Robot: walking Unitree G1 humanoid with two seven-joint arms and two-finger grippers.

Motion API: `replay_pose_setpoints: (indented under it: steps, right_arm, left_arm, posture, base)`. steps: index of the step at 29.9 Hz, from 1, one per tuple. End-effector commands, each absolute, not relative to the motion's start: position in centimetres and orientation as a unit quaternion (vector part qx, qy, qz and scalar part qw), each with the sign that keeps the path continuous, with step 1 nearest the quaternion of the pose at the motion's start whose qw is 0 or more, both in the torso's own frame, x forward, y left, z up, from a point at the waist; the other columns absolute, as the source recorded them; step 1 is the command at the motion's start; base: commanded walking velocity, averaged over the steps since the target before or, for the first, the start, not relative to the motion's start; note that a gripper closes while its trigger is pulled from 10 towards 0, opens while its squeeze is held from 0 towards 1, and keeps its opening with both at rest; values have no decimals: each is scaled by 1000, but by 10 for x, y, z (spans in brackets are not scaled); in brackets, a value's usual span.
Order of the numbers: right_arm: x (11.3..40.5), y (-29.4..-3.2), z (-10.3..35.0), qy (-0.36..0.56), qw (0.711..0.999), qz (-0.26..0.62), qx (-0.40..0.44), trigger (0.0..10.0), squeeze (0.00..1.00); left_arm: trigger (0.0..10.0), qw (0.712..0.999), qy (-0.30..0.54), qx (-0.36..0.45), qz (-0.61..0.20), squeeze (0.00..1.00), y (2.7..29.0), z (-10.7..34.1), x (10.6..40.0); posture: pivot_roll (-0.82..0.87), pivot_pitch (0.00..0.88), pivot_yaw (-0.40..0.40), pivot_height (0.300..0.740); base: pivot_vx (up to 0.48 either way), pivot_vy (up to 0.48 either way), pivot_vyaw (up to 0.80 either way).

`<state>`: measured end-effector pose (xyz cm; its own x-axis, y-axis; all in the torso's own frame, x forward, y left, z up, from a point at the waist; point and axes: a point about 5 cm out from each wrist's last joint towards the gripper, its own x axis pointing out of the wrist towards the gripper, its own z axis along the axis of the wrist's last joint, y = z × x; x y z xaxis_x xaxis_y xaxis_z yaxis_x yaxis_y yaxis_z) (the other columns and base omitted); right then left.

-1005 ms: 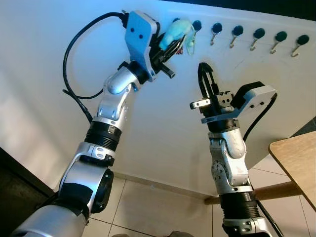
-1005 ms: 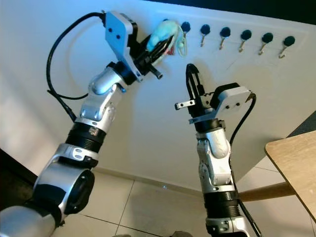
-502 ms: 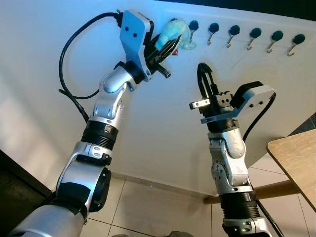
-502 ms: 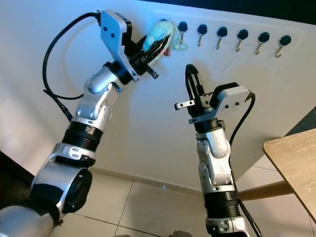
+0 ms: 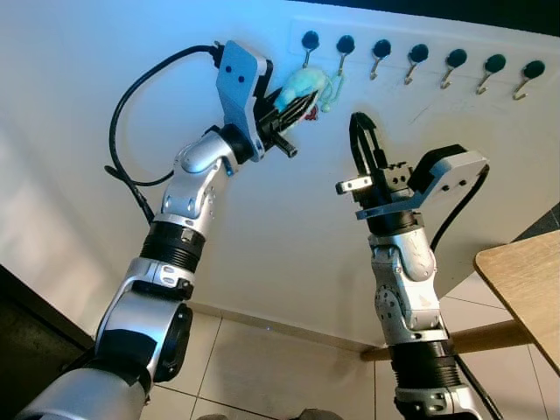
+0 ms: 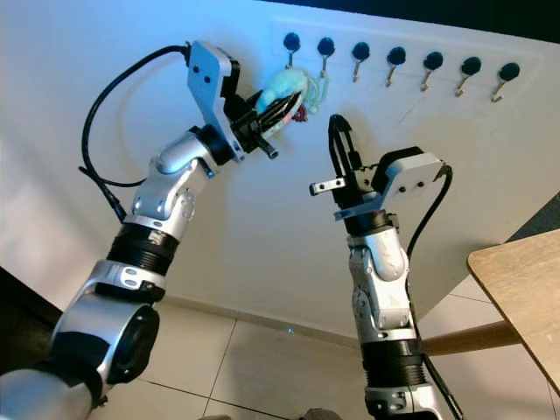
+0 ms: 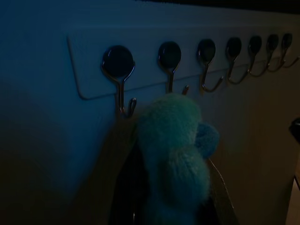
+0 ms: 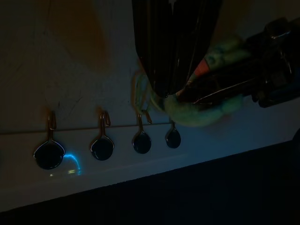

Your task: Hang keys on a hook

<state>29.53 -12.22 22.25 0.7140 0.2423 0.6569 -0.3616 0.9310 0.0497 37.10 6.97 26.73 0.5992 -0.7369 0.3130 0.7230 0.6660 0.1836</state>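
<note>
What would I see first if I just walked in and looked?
A fluffy green keychain, pinched in the left gripper high against the white wall. Right above it runs a row of hooks with dark round tops. The right gripper is raised in the middle, pointing up, holding nothing.

Home hallway: wall hooks (image 5: 418, 61), tiled floor (image 5: 262, 372)

Two silver arms, segmented, with black ribbed collars at the joints and dark elbow housings. Black cable loops off each wrist. Light grey angular wrist plate behind left gripper (image 5: 293, 105), two dark screws in it. Right gripper (image 5: 363, 140): long black fingers on pale bracket.
</note>
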Motion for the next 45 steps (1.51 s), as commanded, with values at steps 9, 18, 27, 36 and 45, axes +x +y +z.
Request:
replay_pose_setpoints:
  steps: [9, 18, 27, 36, 45]
  right_arm:
    - [293, -122, 223, -341, 921, 168, 91, 10000, 0]
    - [293, -122, 224, -343, 920, 167, 92, 10000, 0]
    - [292, -121, 225, -346, 919, 167, 93, 10000, 0]
    - [292, -121, 225, -345, 919, 169, 93, 10000, 0]
    - [292, -120, 224, -343, 919, 171, 93, 10000, 0]
  left_arm:
    - [10000, 898, -143, 35, -415, 0, 75, 251, 371]
    - [10000, 886, -175, 16, -430, 0, 74, 258, 364]
    - [10000, 856, -238, -26, -459, 0, 80, 280, 351]
    - [10000, 858, -239, -34, -453, 0, 92, 280, 350]
    - [10000, 845, -195, -15, -497, 0, 83, 257, 337]
  posture:
    - [59, 58, -43, 740]
    - [58, 60, -43, 740]
    - [60, 59, -41, 740]
    - [64, 61, -44, 740]
    - [66, 63, -42, 740]
  base:
    - [0, 0, 0]
    - [0, 0, 0]
    - [0, 0, 0]
    - [0, 0, 0]
    - [0, 0, 0]
